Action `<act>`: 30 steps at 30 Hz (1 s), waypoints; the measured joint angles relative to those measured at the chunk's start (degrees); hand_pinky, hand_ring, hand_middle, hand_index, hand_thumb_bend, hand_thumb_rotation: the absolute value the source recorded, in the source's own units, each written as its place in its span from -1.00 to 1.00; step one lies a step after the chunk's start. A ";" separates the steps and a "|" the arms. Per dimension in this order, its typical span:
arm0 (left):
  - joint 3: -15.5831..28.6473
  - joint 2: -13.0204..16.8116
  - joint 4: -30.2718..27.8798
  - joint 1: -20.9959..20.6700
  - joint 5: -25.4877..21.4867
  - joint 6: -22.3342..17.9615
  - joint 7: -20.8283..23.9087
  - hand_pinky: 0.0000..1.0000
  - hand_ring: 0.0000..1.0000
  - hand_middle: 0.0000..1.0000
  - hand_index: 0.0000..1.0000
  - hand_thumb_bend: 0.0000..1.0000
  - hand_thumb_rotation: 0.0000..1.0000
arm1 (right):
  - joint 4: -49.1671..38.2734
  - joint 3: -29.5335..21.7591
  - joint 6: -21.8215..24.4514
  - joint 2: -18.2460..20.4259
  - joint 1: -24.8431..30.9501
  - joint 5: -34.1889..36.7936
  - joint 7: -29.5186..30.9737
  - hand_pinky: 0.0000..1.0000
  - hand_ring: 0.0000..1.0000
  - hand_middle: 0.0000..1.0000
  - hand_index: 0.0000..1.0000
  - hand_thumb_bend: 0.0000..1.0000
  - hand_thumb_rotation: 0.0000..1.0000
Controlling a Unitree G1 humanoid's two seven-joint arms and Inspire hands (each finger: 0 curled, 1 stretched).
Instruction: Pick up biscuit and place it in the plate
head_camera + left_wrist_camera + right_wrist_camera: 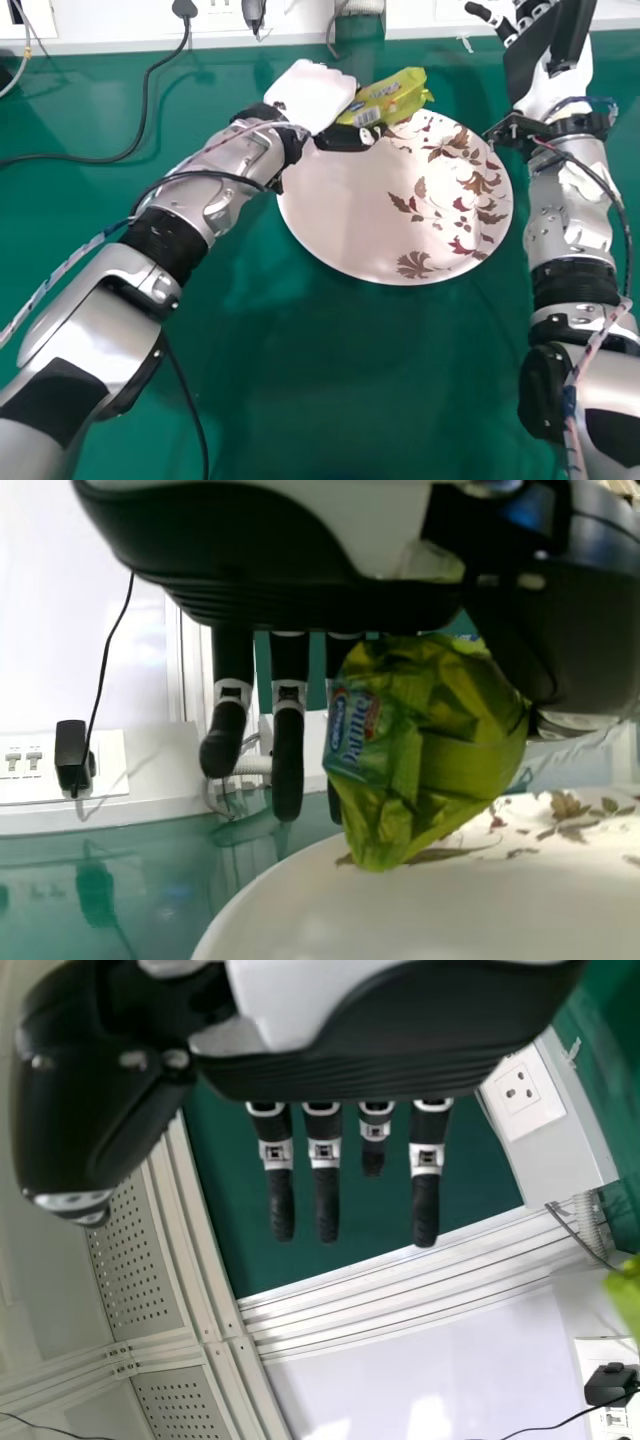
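Left hand: narrow, loaded. The biscuit packet is pinched between the thumb and the fingers; two of these hang fairly straight beside the wrapper, so the grip appears to rest on the thumb and the finger nearest the packet.

Packet relative to hand: directly on its right side, in contact. Long axis in the head view slants from the thumb outward, away from the robot and to the right. In the left wrist view the wrapper tapers to a lower end in front of the plate's rim. Whether that end touches the rim: cannot tell.

Plate: flat on the green tabletop, leaf pattern mostly on its right half. Key relation: the packet sits at the plate's far edge, left of its middle, while the plate's centre lies nearer the robot and to the right. Judged next move: a short carry along that diagonal, a small lowering, then thumb and fingers parted. Risk: released where it is, the packet could land across the rim and slip off the far side; the slick, soft wrapper may also cling to the thumb.

Right hand: farther out, beyond the plate's far right, fingers straight, empty. Left is nearer and carries the packet; right not needed, in my estimate.
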 measured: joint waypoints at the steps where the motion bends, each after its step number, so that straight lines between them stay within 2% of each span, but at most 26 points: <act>1: -0.36 -0.14 0.50 -0.14 0.06 0.00 0.62 -0.64 -0.20 -0.03 0.01 0.02 -1.00 | 0.00 -0.01 0.00 0.00 -0.03 0.00 0.00 0.14 0.42 0.47 0.46 0.77 -0.27; 7: -3.03 -1.43 4.12 -0.83 1.64 -0.08 3.51 -0.63 -0.19 -0.02 0.00 0.02 -1.00 | 0.00 -0.05 0.00 0.00 -0.12 0.08 0.13 0.15 0.42 0.44 0.41 0.78 -0.31; 17: -5.37 -2.96 8.73 -2.64 1.70 -0.76 4.63 -0.62 -0.19 -0.03 0.00 0.02 -1.00 | 0.00 -0.13 0.01 0.00 -0.14 0.09 0.15 0.19 0.45 0.48 0.45 0.79 -0.30; 30: -8.07 -4.29 13.33 -4.02 1.85 -1.05 5.59 -0.64 -0.19 -0.04 0.01 0.02 -1.00 | 0.00 -0.27 0.02 0.00 -0.17 0.07 0.02 0.14 0.37 0.43 0.39 0.78 -0.32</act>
